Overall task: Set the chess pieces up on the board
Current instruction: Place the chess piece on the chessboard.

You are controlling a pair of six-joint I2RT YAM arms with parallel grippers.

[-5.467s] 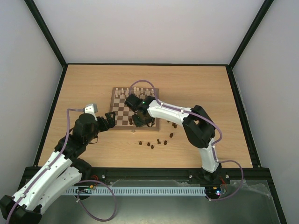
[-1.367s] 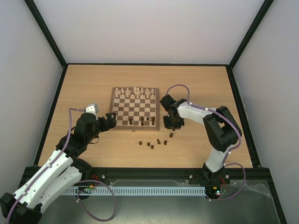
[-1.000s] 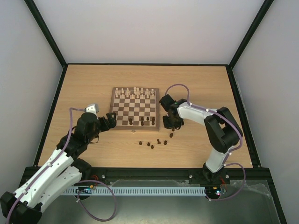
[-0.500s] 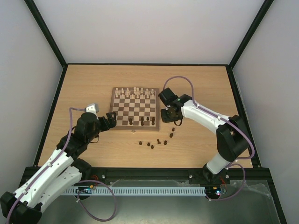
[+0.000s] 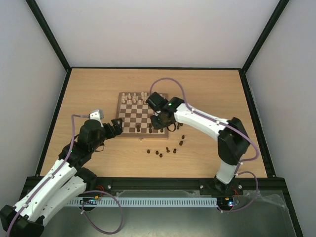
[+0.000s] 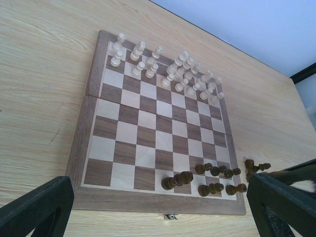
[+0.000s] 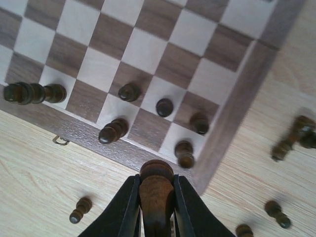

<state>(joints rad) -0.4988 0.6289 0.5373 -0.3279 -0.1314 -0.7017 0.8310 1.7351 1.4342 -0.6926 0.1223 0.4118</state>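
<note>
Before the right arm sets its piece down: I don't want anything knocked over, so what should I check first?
1. Dark piece clamped in right gripper: ok.
2. Bare squares on the board below it: ok.
3. Left gripper open, at the board's other near corner: ok.
4. Placed dark pieces all upright: ok.
5. Loose pieces all off the table: not ok, several lie there.

Dark brown chess pieces [image 7: 164,107], brown-and-cream checkered board [image 6: 148,132], cream-white chessmen [image 6: 170,79], light wood tabletop [image 6: 39,74]
</note>
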